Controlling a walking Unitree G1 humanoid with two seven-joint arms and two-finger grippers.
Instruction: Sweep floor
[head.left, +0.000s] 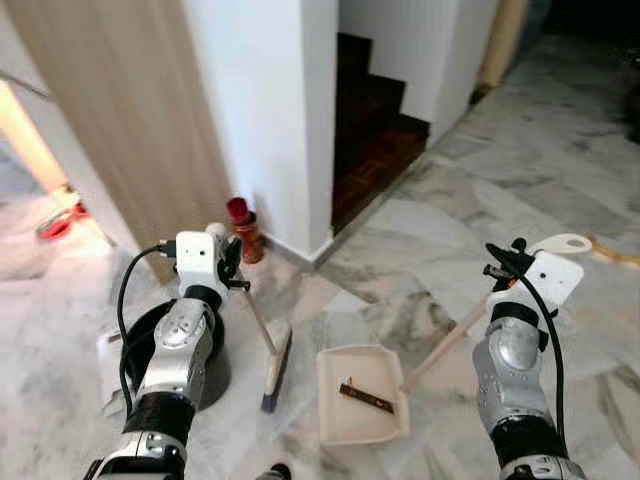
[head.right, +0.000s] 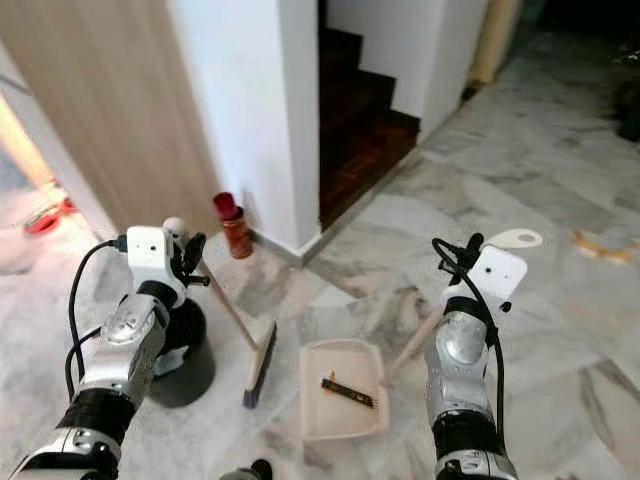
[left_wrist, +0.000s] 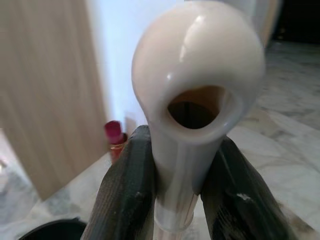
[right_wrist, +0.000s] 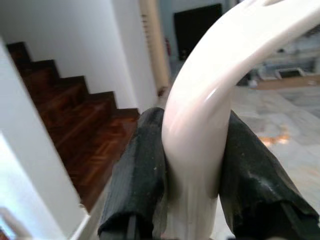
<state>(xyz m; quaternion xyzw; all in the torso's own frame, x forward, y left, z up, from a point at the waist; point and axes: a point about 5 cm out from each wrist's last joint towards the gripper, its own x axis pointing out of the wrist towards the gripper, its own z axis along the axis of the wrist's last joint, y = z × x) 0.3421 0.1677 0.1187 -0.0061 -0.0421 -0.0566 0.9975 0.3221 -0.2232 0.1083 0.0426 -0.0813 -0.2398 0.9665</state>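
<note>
Nearest to us, the dustpan (head.left: 362, 392) lies flat on the marble floor (head.left: 560, 190) between our two arms, its open mouth facing left toward the broom, and a small dark stick of debris (head.left: 366, 397) rests inside it. Its long handle (head.left: 445, 345) rises from the middle of the right edge, slanting up and to the right into our right gripper (right_wrist: 192, 165); both black fingers (right_wrist: 137, 175) are pressed against the white handle end, one on each side.

Just to the left of the pan, the broom (head.left: 277, 365) has its head on the floor, bristles down, long axis running away from us. Its shaft (head.left: 255, 315) leans up and to the left into our left gripper (left_wrist: 177, 185), whose fingers (left_wrist: 125, 192) are pinching the white handle just below its looped cap (left_wrist: 197, 75).

By our left arm sits a black round bin (head.right: 180, 350). Farther out, a small red-capped bottle (head.left: 245, 230) stands against the foot of the white wall (head.left: 265, 110), beside a wooden panel (head.left: 120, 110). Beyond that, dark wooden stairs (head.left: 370, 130) climb away.
</note>
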